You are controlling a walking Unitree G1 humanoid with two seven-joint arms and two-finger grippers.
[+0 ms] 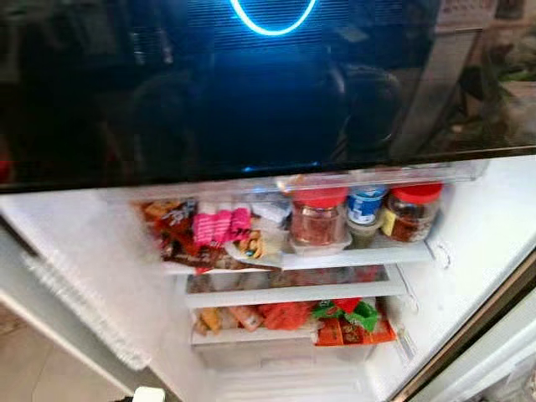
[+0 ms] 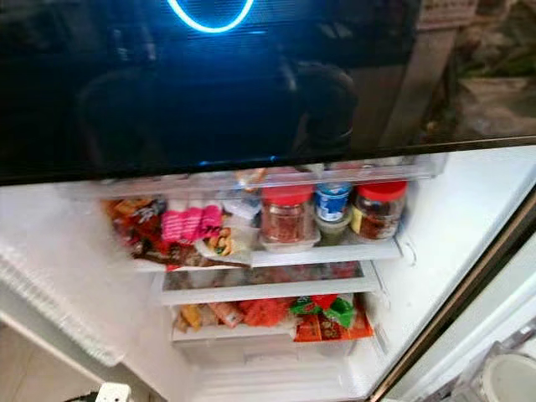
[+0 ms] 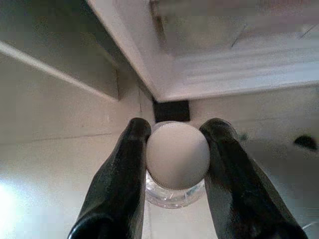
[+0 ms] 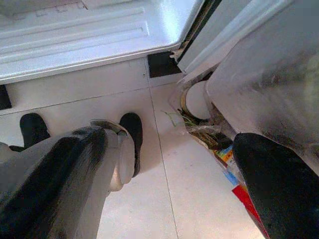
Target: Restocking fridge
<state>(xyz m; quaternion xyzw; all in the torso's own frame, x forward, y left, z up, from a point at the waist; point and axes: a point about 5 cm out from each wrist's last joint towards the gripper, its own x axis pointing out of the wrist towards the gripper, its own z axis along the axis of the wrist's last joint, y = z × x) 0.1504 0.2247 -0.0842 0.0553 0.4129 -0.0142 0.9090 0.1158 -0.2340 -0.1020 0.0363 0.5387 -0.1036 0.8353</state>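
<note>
While the fridge (image 1: 469,251) stands open, left gripper (image 3: 177,149) jaws clamp a white-lidded jar (image 3: 177,155) low by the floor. Right gripper (image 4: 169,174) hangs idle, jaws parted, empty. Next, probably: lift jar to a shelf (image 1: 335,257) gap.

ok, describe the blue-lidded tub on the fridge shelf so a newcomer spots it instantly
Start at the open fridge and find its top lit shelf. At that shelf's right end stand two red-lidded jars of reddish contents. The tub sits between them: shorter, white-bodied, and the shelf's one blue lid.

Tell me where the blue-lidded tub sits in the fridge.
In the eye views, the blue-lidded tub stands on the top shelf, right of centre, between two red-lidded jars.
</note>
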